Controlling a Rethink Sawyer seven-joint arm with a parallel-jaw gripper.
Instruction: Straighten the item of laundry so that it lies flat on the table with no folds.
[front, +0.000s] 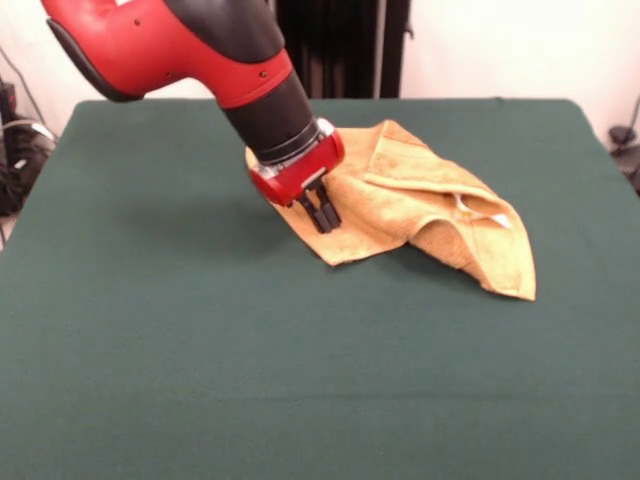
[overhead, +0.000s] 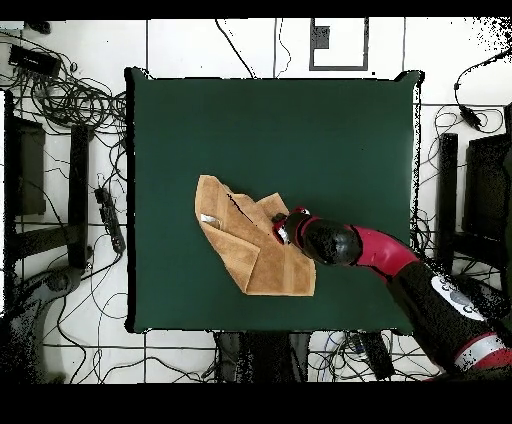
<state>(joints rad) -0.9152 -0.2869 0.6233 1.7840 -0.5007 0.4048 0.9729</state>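
The orange-tan towel (front: 420, 205) lies crumpled right of the table's middle. Its right half is folded over in a raised ridge with a white care tag (front: 498, 220) showing. My gripper (front: 324, 222) comes down on the towel's left part, near its left edge. The black fingers (front: 318, 208) stand close together with their tips pressed into the cloth. In the overhead view the towel (overhead: 245, 255) lies left of centre, with folds across it. There the gripper (overhead: 281, 231) sits on the towel's right edge. The dark green table (front: 200, 350) spreads far beyond the towel.
The red and black arm (front: 190, 45) reaches in from the top left of the front view, over the table's far side. Cables and dark stands (overhead: 60, 100) lie on the floor round the table (overhead: 300, 120).
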